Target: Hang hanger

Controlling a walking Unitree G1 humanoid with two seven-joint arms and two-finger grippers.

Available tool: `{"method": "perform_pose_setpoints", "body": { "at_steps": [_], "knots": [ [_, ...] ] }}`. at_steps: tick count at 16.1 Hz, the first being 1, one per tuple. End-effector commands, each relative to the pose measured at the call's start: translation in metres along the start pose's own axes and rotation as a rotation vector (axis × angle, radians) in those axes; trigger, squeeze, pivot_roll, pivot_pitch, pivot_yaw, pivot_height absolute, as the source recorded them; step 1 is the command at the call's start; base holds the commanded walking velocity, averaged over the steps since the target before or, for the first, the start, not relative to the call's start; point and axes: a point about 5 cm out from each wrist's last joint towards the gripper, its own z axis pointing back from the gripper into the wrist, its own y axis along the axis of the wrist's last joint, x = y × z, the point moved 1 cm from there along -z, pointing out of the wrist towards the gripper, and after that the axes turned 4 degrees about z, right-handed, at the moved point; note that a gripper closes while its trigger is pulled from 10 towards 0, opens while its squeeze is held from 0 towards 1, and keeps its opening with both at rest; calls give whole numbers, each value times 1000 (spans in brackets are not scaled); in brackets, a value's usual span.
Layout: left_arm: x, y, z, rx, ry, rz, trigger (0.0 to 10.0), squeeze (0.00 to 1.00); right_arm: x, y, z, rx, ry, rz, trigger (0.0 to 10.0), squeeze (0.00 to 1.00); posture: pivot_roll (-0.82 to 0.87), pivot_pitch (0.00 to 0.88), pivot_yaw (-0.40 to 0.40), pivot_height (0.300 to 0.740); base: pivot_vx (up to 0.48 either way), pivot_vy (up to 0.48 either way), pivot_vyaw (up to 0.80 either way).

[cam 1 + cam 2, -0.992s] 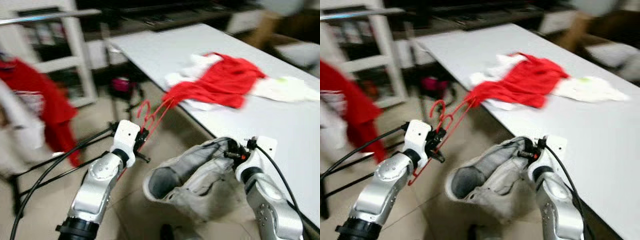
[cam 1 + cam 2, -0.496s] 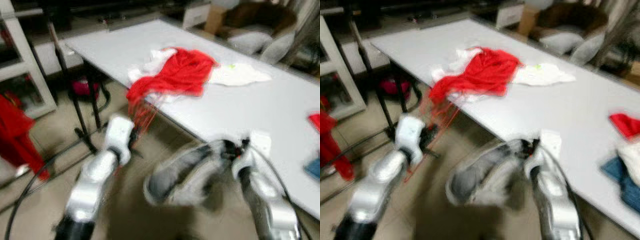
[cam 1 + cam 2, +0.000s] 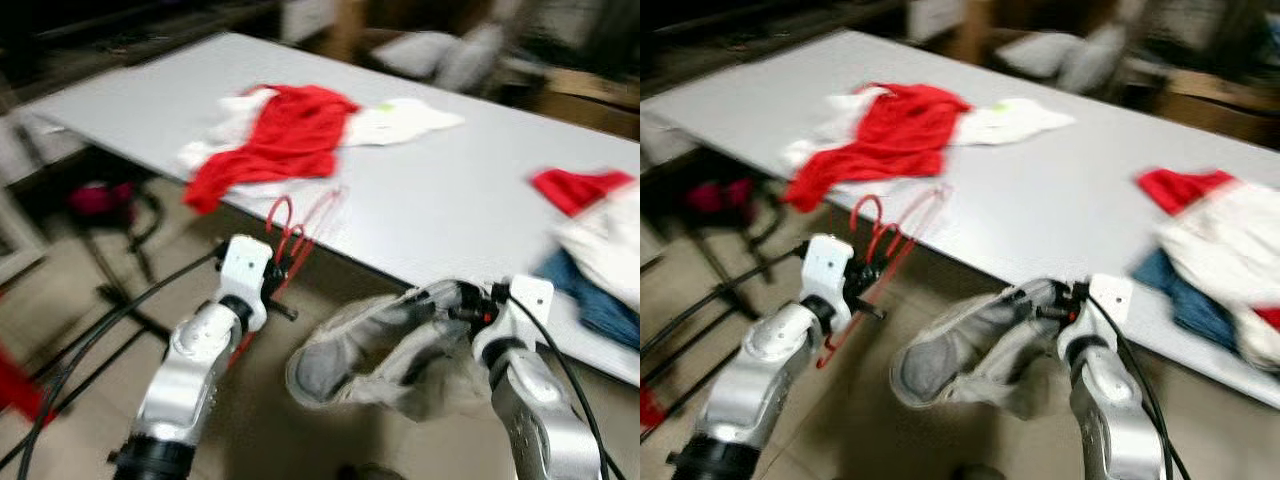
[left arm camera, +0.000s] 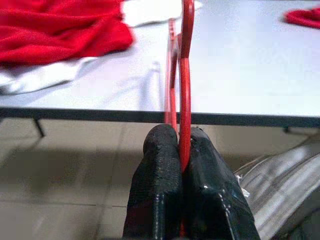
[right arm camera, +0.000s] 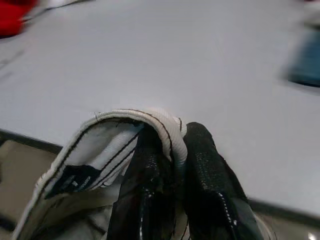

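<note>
Everything has slid sideways because the robot turned, so more of the long white surface (image 3: 450,190) shows now, with a blue and white clothes pile (image 3: 600,260). Its left hand (image 4: 181,145) is still clamped on the thin red wire hangers (image 3: 300,235), holding them up beside the surface edge, ready to use. Its right hand (image 5: 172,145) pinches the waistband of grey and white trousers (image 3: 390,350), which droop between both arms

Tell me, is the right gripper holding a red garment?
No, the right gripper pinches the waistband of a grey-white garment, as the right wrist view shows.
</note>
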Motion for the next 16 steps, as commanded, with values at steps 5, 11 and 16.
{"method": "perform_pose_setpoints", "body": {
  "at_steps": [5,11,16],
  "knots": [
    [-1,4,1,7,-25,-6,10000,0,-3,17,1,116,6,-25,10000,0,-36,25,-11,740,0,335,-693],
    [-4,3,4,-3,-21,-10,10000,0,-11,15,3,100,83,-44,10000,0,-41,28,-18,740,0,342,-742],
    [-4,2,4,-1,-18,-9,10000,0,-12,19,3,103,105,-33,10000,0,-50,25,-18,740,0,342,-744]
  ]
}}
